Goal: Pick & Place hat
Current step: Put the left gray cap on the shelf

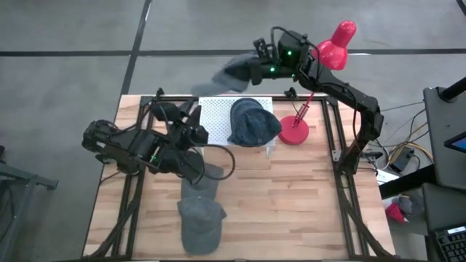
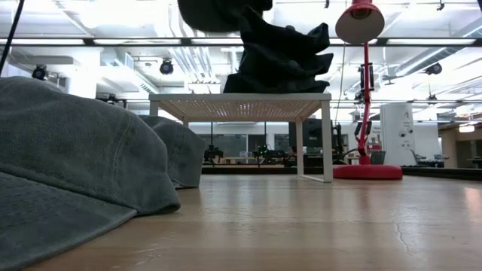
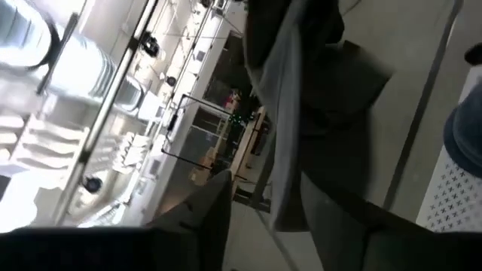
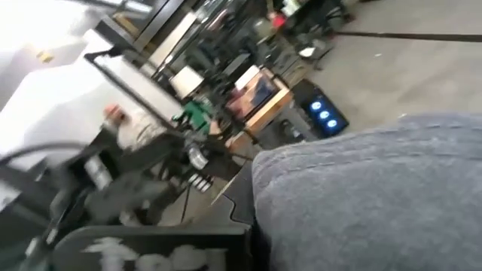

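Observation:
My right gripper (image 1: 255, 67) is raised over the table's far edge and is shut on a grey hat (image 1: 226, 76), which fills the lower right of the right wrist view (image 4: 376, 196). The same hat shows dark at the top of the low view (image 2: 211, 11). A blue denim hat (image 1: 253, 121) rests on a white perforated rack (image 1: 215, 116). Two more grey hats lie on the table, one near the front edge (image 1: 200, 218) and one beside the left arm (image 1: 207, 175). My left gripper (image 1: 198, 135) hovers open at the rack's left side, tipped upward toward the held hat (image 3: 301, 113). My right gripper holds the grey hat by its right-hand end (image 1: 244, 70), coming at it from the table's right. The hat is lifted clear, above the rack's far side, and hangs down from the fingers. The hat itself hides the fingertips in the right wrist view.
A red desk lamp stands on its round base (image 1: 295, 132) just right of the rack, its head (image 1: 336, 42) close to the right arm. A black metal frame (image 1: 331, 124) rims the table. Bare wood (image 1: 291, 204) lies on the near right.

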Available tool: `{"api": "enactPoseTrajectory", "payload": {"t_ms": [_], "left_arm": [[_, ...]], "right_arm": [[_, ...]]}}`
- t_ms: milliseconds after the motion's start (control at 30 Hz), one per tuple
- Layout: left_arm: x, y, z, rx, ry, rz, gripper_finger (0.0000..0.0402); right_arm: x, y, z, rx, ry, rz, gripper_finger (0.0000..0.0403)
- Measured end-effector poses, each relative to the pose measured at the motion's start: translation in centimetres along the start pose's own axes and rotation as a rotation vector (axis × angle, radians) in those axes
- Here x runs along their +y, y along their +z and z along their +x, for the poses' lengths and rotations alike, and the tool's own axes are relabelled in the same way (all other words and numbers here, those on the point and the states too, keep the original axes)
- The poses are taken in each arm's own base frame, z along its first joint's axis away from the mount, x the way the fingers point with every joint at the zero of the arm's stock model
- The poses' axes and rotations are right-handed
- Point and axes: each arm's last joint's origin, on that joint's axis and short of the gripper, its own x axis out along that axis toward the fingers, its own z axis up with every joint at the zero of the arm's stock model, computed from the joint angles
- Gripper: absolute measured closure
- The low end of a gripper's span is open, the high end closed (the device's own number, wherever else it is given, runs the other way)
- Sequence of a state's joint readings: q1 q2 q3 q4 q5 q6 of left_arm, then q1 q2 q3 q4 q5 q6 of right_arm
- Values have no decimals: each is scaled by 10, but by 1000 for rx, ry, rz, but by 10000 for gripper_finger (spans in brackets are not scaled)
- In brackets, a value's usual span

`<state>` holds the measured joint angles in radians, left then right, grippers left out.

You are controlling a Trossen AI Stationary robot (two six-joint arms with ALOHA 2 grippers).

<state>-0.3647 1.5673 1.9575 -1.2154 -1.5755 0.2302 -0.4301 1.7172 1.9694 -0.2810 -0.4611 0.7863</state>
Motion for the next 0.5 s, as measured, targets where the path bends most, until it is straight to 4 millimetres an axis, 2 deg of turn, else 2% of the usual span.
{"api": "enactPoseTrajectory", "payload": {"t_ms": [100, 267, 500], "left_arm": [[8, -5, 0, 1, -3, -97, 220], [34, -24, 0, -1, -10, -325, 218], [67, -50, 0, -1, -271, -682, 218]], "right_arm": [[4, -1, -2, 67, 76, -39, 395], [10, -6, -6, 173, 162, -62, 395], [20, -10, -15, 300, 335, -176, 395]]}}
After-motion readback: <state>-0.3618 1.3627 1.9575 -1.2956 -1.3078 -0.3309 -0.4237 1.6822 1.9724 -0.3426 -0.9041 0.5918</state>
